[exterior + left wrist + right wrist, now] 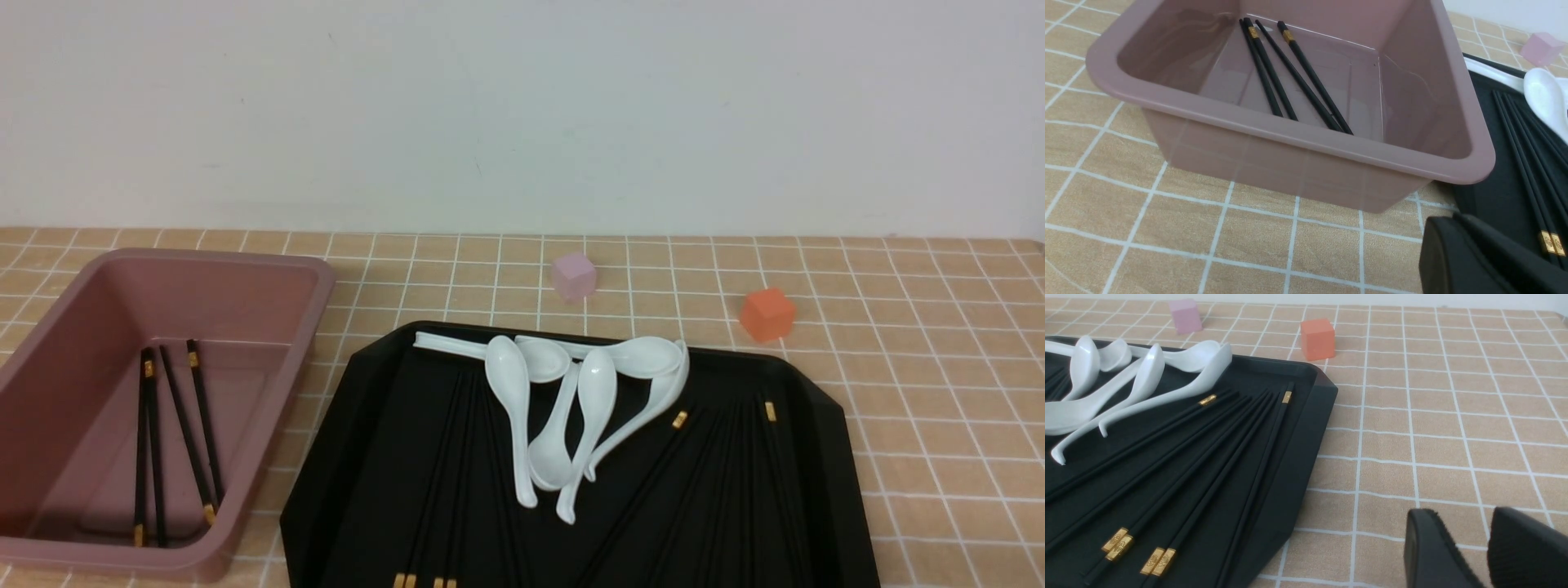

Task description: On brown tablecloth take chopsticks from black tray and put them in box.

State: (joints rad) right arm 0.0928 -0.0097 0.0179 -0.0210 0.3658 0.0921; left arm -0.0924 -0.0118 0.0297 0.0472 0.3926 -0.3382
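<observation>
The pink box [322, 282] stands at the left on the brown tablecloth [939, 392] with several black chopsticks [188, 433] lying in it; they also show in the left wrist view [1290, 77]. The black tray [384, 457] holds more chopsticks in a left group [445, 490] and a fanned right group [1208, 469]. Neither gripper shows in the front view. My left gripper [1453, 218] is shut and empty, over the cloth between the box [1306, 130] and the tray's edge. My right gripper [1482, 516] is open and empty, over bare cloth beside the tray's rim [1306, 428].
Several white ceramic spoons [571, 408] lie piled across the tray's far middle, over some chopstick tips. A small pink cube [573, 275] and an orange cube [767, 314] sit on the cloth behind the tray. A white wall stands at the back.
</observation>
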